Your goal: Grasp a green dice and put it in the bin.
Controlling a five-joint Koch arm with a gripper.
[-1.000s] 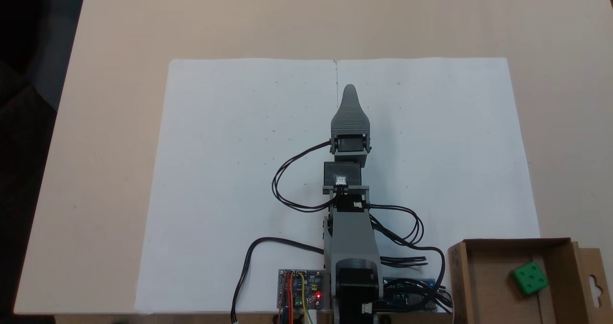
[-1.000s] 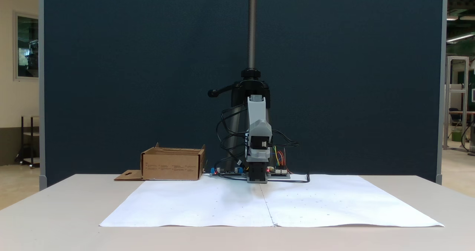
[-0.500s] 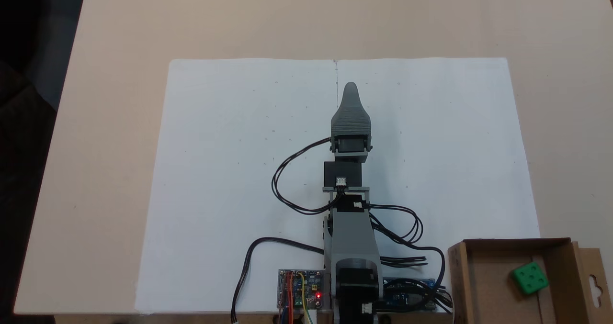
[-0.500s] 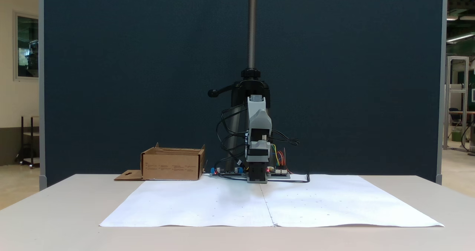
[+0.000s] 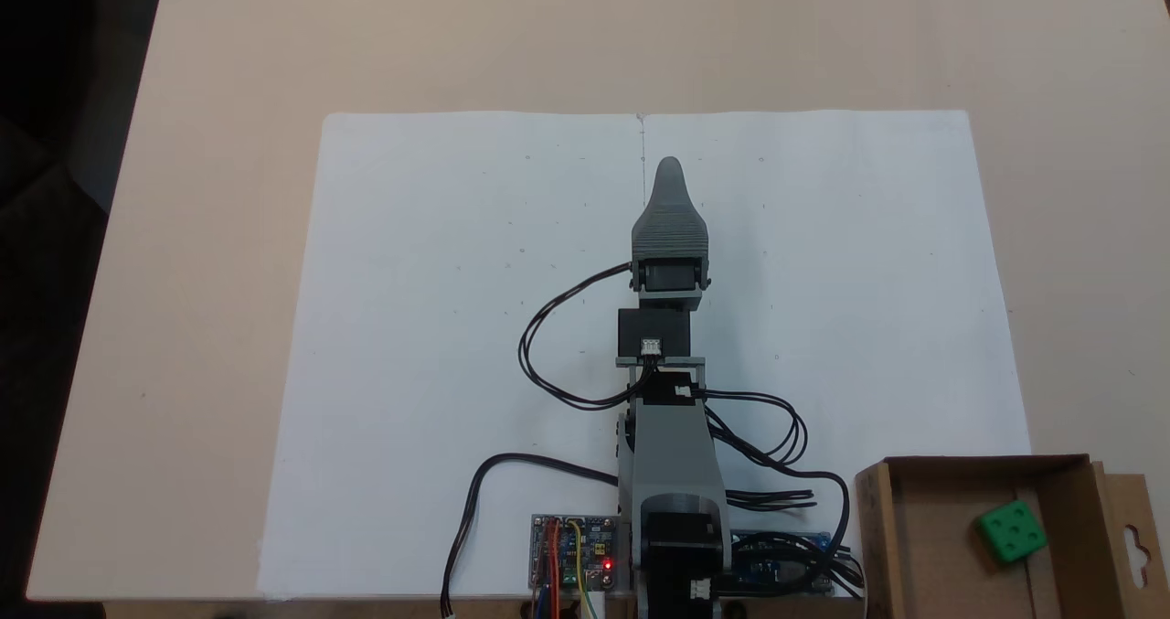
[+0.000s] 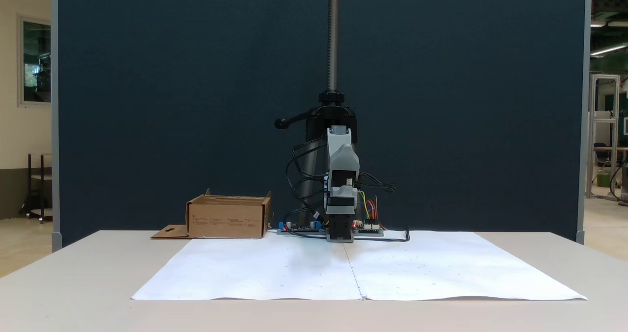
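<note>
Green dice (image 5: 1011, 530) sits inside the bin (image 5: 923, 546), resting on the cardboard floor toward the right wall as the top-down fixed view shows it, five dark pips facing up. It lies slightly turned, its edges not square with the box walls. That bin stands at the bottom right corner of the same view, just beside the tangle of black cables (image 5: 777, 500) at the arm's base, with its hang-tab flap (image 5: 1133, 537) spread flat on the far side. From the front-facing fixed view the bin (image 6: 228, 217) is left of the arm, its walls hiding whatever lies inside.

Now the arm (image 5: 672, 454): it stretches straight up the middle of the white paper (image 5: 439, 345), along the seam between the two sheets. The gripper (image 5: 668, 165) points away from the base, tapering to a single grey tip above the paper, well apart from the bin. The jaws stack one behind the other from above, so whether they are parted or pressed together cannot be told, and nothing shows between them. In the front-facing view the arm (image 6: 342, 185) faces the camera head-on, folded low before a dark blue screen (image 6: 171, 101). A red light glows on the circuit board (image 5: 576, 550) at the base.
</note>
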